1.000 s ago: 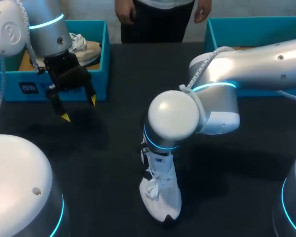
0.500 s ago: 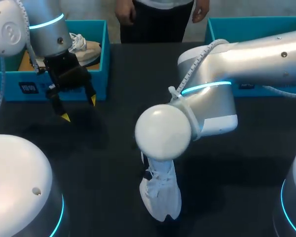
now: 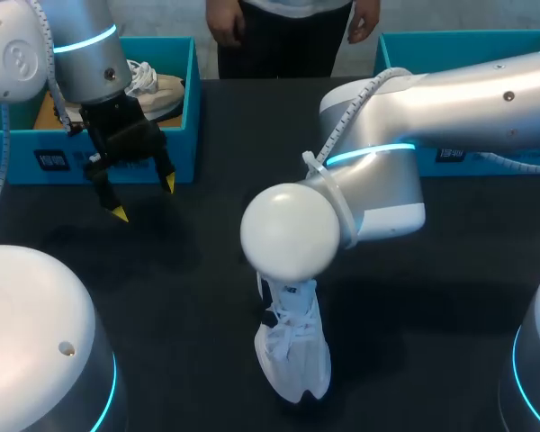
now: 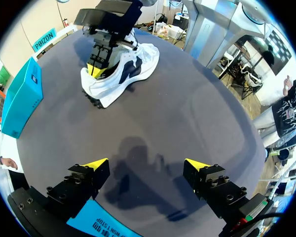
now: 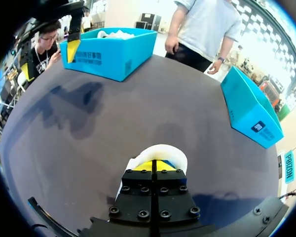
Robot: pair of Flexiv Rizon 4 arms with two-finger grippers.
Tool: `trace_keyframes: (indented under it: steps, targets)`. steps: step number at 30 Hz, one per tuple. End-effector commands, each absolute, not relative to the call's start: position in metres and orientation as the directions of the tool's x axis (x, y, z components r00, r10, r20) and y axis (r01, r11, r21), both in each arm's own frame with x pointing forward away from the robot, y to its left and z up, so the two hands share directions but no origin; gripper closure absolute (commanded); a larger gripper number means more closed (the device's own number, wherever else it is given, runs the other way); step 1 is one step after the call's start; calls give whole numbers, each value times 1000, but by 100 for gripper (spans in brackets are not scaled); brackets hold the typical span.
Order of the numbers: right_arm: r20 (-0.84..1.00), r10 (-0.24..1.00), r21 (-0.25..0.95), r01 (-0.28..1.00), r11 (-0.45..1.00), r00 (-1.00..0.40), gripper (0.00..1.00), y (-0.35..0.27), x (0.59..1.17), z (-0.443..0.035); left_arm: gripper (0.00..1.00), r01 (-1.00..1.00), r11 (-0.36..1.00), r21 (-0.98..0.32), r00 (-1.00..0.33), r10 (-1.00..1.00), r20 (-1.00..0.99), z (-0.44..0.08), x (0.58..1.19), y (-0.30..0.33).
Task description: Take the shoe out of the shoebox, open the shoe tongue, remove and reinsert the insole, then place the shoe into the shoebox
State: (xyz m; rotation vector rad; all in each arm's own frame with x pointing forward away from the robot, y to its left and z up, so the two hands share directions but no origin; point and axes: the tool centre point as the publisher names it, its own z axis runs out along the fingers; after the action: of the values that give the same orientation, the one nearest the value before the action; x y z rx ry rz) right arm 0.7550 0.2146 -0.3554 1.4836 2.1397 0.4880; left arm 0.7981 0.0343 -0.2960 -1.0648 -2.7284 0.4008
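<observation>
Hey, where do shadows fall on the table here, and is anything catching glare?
Head view: a soft shadow lies on the table under the left claw, and the right arm has bright highlights on its silver shell. Left wrist view: that claw's shadow lies ahead of its open fingers. Right wrist view: a blotchy shadow lies beside the blue shoebox.

Right arm (image 3: 378, 171) swung leftward above the shoe (image 3: 295, 360).
</observation>
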Motion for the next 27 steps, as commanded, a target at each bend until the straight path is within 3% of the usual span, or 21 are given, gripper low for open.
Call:
trace_keyframes:
  steps: [1, 14, 27]
  targets:
    - [-181, 940, 538, 771, 340, -288, 100, 214, 758, -366, 0, 635, 707, -312, -726, 684, 74, -296, 797, 35]
    - [-182, 948, 505, 803, 317, -259, 100, 209, 758, -384, 0, 635, 707, -312, -726, 684, 74, -296, 797, 35]
    - [-309, 927, 534, 768, 355, -213, 100, 221, 741, -347, 0, 635, 707, -312, -726, 684, 74, -296, 797, 35]
